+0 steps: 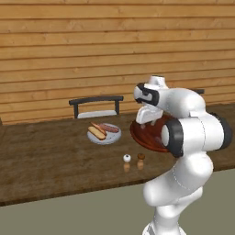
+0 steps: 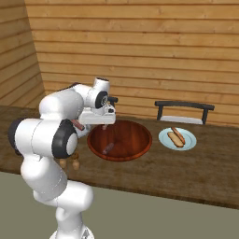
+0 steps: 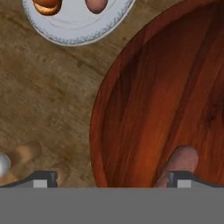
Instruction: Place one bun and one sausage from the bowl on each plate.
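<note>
The tool (image 2: pixel 105 125) is hanging over the near-left part of the bowl (image 2: pixel 140 140), with its two fingers spread wide apart and nothing between them. In the hand view the fingertips (image 3: pixel 43 178) are sitting far from each other, one over the tabletop (image 3: pixel 43 109) and the other over the bowl's wooden inside.

One sausage (image 2: pixel 108 148) is lying loose in the bowl, toward the near-left side, and in the hand view it's poking up right beside the right fingertip. Can't tell if it's touching it.

The plate (image 2: pixel 189 140) is sitting on the tabletop just left of the bowl in the right base view, close but apart from it. It's already holding a bun (image 2: pixel 174 138) and a second sausage (image 2: pixel 179 133) lying side by side.

Two little shakers (image 1: pixel 133 161), one white-topped and one brown-topped, are standing near the front edge, between plate and bowl. A dark chair (image 1: pixel 95 106) is sitting behind the tabletop, against the plank wall (image 1: pixel 69 46).
</note>
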Robot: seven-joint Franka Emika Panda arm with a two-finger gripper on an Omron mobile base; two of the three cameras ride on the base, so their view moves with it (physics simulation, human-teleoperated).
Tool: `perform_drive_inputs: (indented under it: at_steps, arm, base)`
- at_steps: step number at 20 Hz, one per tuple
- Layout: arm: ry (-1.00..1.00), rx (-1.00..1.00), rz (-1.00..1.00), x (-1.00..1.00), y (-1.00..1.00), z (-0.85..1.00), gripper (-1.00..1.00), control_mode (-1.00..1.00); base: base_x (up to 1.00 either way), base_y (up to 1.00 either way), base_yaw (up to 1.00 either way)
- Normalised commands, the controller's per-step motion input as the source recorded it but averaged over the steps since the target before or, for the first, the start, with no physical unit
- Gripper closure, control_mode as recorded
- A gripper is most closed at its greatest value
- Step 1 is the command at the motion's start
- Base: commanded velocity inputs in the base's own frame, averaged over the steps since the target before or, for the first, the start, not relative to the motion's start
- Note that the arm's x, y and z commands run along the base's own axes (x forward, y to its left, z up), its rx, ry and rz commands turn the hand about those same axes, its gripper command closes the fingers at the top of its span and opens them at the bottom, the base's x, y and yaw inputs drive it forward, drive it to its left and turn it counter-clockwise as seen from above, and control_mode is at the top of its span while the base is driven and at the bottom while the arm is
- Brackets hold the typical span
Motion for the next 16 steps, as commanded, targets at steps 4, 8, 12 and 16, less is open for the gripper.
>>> perform_drive_inputs:
  at_steps: [4, 8, 12, 16]
  arm:
    - [0.21, -0.11, -0.15, -0.23, -0.4, 0.0, -1.0, -1.0]
    - [0.04, -0.04, -0.15, -0.08, -0.22, -0.31, -1.0, -1.0]
    - [0.04, -0.01, -0.1, 0.01, -0.12, -0.31, -1.0, -1.0]
    - [0.0, -0.03, -0.11, 0.21, -0.35, -0.06, -1.0, -1.0]
  base:
    - [0.0, 0.0, 0.0]
    - [0.0, 0.0, 0.0]
    - [0.0, 0.0, 0.0]
    - [0.0, 0.0, 0.0]
